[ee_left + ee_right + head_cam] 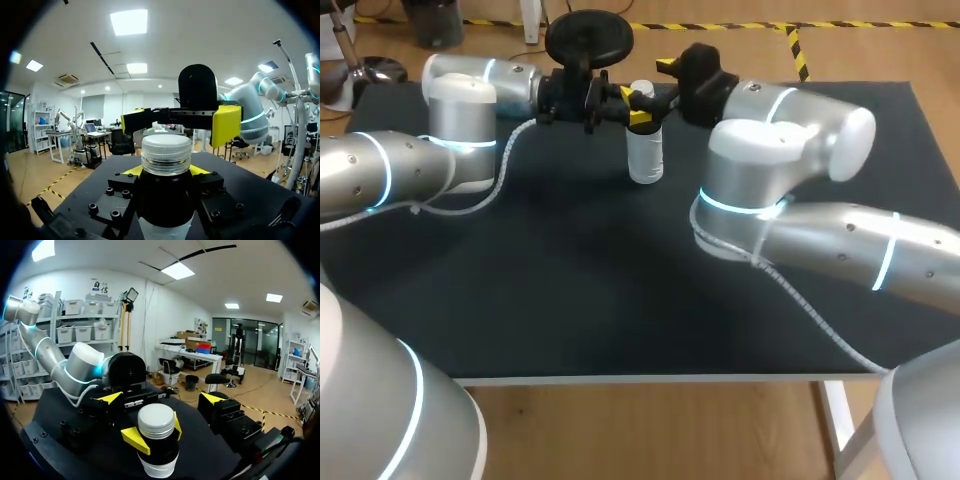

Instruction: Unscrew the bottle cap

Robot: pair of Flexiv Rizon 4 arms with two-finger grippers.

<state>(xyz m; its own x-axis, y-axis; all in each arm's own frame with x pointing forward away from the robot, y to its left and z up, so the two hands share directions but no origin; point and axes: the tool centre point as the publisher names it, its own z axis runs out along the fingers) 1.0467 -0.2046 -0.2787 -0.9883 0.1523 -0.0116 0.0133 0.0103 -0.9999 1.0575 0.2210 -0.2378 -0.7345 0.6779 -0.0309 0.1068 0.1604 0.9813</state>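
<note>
Bottle (645, 155) is standing upright on the black table (620, 300), toward the far edge and roughly mid-width, so well away from the near edge and both side edges. White cap (641, 90) is on top.

Left gripper (633, 105) comes in from the left and is clamped on the bottle. In its own wrist view the two yellow tips sit tight against either side, just below the cap, with the dark upper body wedged between the fingers.

Right gripper (179, 120) sits just beyond the cap on the far right side, fingers spread wide. Its yellow tips stand out to either side with visible gaps, touching neither cap nor bottle. From the right wrist view the cap is just ahead of and between those spread fingers, so there's room on both sides of it.

The tight spot is up at the far edge, where both grippers crowd the bottle. A broad stretch of black tabletop lies between the bottle and the near edge, with the right arm's elbow hanging over its right part.
</note>
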